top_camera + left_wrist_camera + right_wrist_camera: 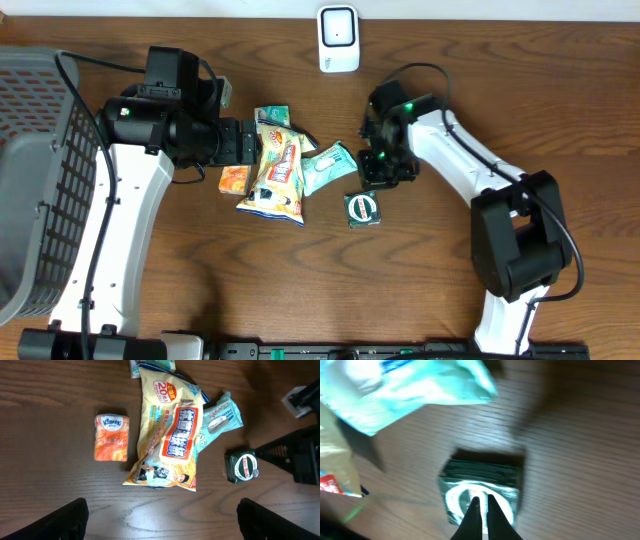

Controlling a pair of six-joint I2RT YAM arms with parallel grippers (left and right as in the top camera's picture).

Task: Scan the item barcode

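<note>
While the right gripper (pixel 383 172) hangs over the green box (pixel 363 208) with fingers pinched shut on nothing, the left gripper (pixel 243 142) gapes wide above the snack bag (pixel 280 168). The box looks light, stiff and glossy, so best to grip across its side walls. It sits just clear of the teal pouch (pixel 328 165), with open table (pixel 420 290) to its right and the scanner (pixel 338 40) at the far edge.

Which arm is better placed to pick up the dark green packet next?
Right. Its hand, though shut, is directly over the dark green packet; the left hand hangs open by the yellow snack bag, farther away.
</note>
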